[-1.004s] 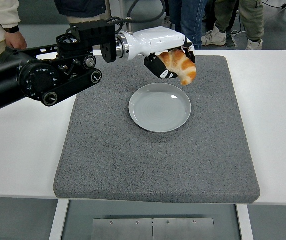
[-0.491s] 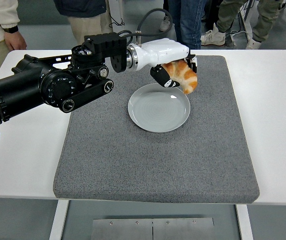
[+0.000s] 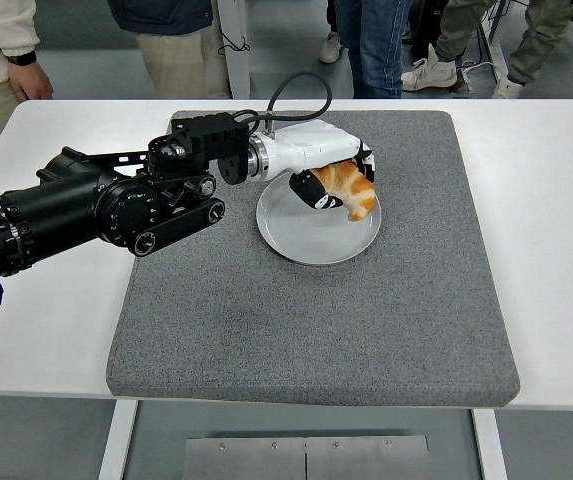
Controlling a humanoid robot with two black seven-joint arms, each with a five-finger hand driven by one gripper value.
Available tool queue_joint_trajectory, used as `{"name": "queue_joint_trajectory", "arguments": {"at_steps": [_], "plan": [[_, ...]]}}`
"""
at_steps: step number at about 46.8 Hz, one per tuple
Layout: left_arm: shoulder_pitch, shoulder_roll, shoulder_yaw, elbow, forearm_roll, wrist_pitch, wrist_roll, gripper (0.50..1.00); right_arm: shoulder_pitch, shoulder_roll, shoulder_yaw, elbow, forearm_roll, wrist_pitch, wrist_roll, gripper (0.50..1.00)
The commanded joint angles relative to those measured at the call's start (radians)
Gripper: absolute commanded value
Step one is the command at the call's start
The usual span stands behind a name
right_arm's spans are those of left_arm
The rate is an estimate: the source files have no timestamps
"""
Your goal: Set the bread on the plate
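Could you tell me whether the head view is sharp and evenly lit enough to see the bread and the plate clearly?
In the head view the light is soft and even, with only faint shadows on the grey mat; the bread in the left hand is sharp, without motion blur; the plate shows a mild sheen but no harsh glare; the hand hides the plate's far rim.

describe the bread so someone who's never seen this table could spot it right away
On the white table lies a large grey mat, and in its far half sits a round grey plate. Over the plate's far right part, the robot's left hand grips the bread: a curved, golden-orange croissant, the only warm-coloured item among grey, white and black things.
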Motion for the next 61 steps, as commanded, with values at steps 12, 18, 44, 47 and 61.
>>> {"name": "queue_joint_trajectory", "arguments": {"at_steps": [12, 18, 44, 47, 61], "plan": [[0.046, -0.01, 0.003, 0.041, -0.002, 0.025, -0.01, 0.5, 0.0, 0.0, 0.0, 0.0, 0.0, 0.0, 0.0, 1.0], [0.054, -0.021, 0.003, 0.049, -0.002, 0.028, -0.011, 0.5, 0.0, 0.0, 0.0, 0.0, 0.0, 0.0, 0.0, 1.0], [0.082, -0.052, 0.042, 0.113, -0.007, 0.063, -0.014, 0.5, 0.0, 0.0, 0.0, 0.0, 0.0, 0.0, 0.0, 1.0], [0.086, -0.058, 0.046, 0.125, -0.007, 0.065, -0.017, 0.5, 0.0, 0.0, 0.0, 0.0, 0.0, 0.0, 0.0, 1.0], [0.103, -0.065, 0.046, 0.144, -0.008, 0.08, -0.02, 0.5, 0.0, 0.0, 0.0, 0.0, 0.0, 0.0, 0.0, 1.0]]}}
